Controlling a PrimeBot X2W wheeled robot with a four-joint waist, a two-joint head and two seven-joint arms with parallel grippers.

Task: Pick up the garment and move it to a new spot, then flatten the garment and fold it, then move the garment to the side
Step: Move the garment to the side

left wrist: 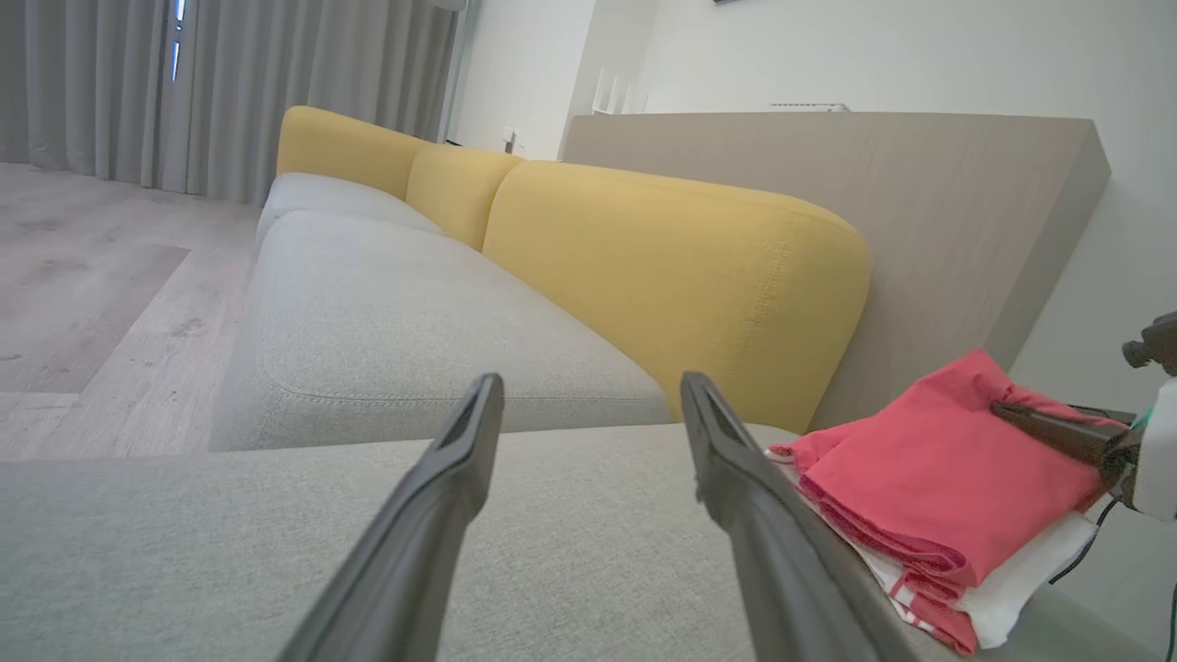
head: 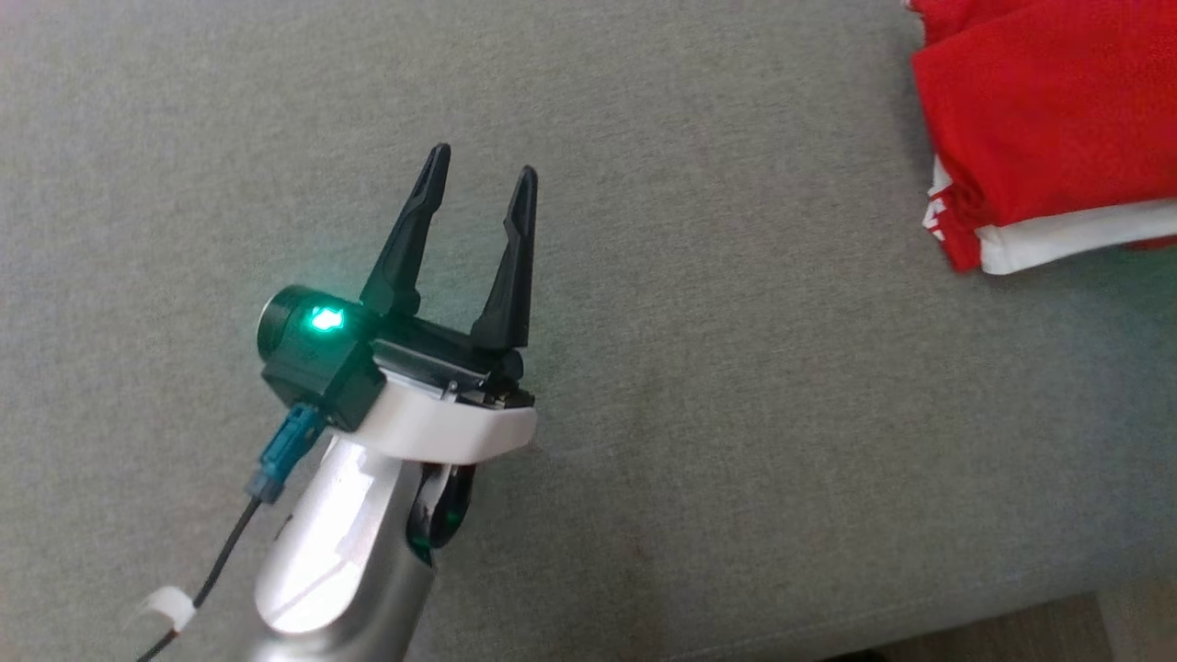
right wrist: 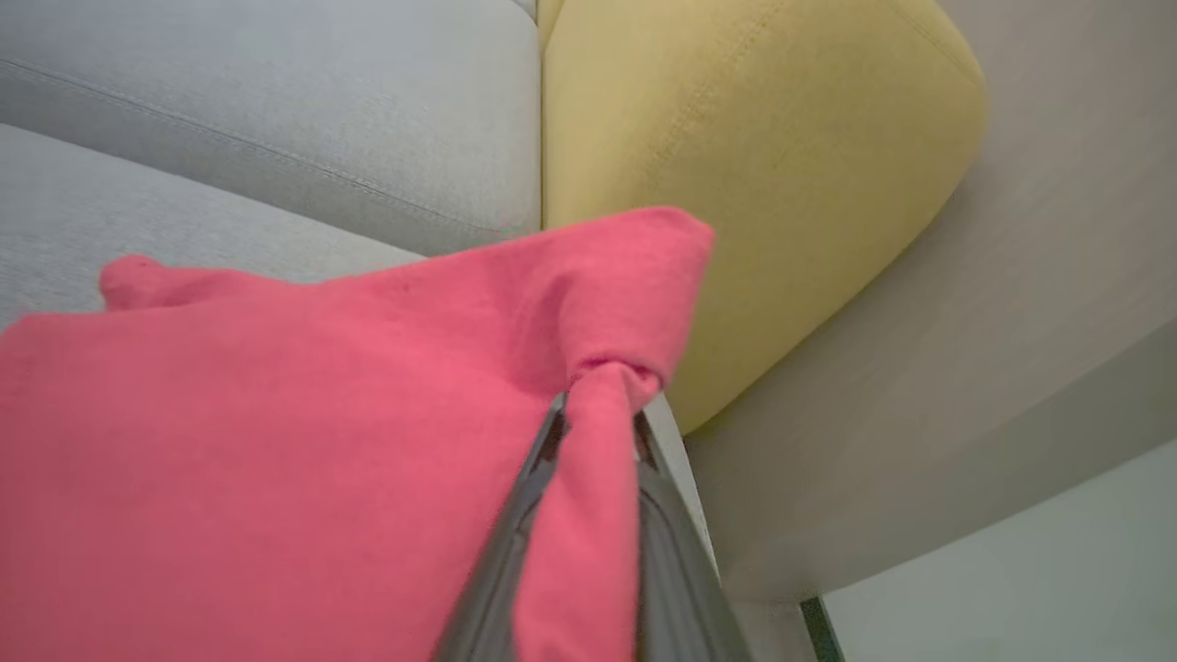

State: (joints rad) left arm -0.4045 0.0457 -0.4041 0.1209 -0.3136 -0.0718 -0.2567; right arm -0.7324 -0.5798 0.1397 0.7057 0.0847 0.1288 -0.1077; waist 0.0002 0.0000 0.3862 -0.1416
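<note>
The garment [head: 1039,119] is a folded red piece with white trim, lying at the far right of the grey seat. The left wrist view has the garment [left wrist: 929,478] as a neat stack at its right. My right gripper [right wrist: 598,405] is shut on a pinch of the garment [right wrist: 276,441] at its far corner; its dark fingers [left wrist: 1048,428] reach in from the right. My left gripper [head: 483,188] hovers open and holds nothing over bare seat fabric, well to the left of the garment. Its fingers [left wrist: 460,460] stand wide apart.
The grey sofa seat [head: 736,414] runs under both arms, its front edge at the lower right [head: 1011,625]. Yellow back cushions [left wrist: 680,276] line the far side, with a beige panel [left wrist: 919,211] behind. Wood floor [left wrist: 83,294] lies beyond the seat.
</note>
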